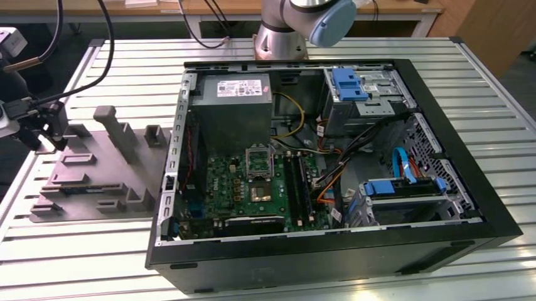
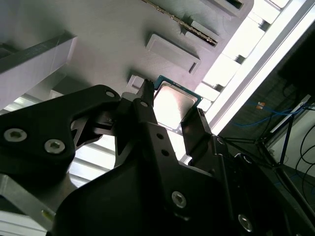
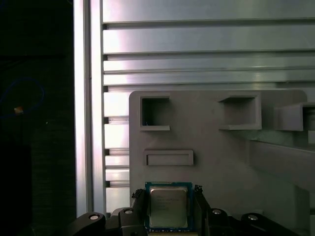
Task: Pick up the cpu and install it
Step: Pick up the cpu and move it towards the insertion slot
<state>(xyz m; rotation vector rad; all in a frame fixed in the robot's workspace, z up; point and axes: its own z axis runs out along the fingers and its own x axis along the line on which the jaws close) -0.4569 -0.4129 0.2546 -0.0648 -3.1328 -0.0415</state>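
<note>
Claw-to-chip relation first: the cpu, a small flat square chip with a silvery-white metal lid and a thin green rim, sits directly between the two black fingers of the robot's black gripper, not off to either side

Fingers lie hard against two opposite edges of the chip in both wrist views, no gap visible, so I judge the claw clenched on the chip rather than released

Chip face is level and turned toward the first wrist camera; in the second wrist view the lid glares bright and one green corner shows past a fingertip

Chip is near square, no clear long axis; the fingers hold it across its width

Below and behind it is the grey moulded plastic fixture tray with square pockets; cannot tell whether the chip rests on the tray or hangs just clear

Exterior view: gripper hangs at the tray's edge on the exterior view's left, on the slatted aluminium table

Dark square socket with metal frame on the green motherboard inside the open black computer case lies well apart, toward the exterior view's right
</note>
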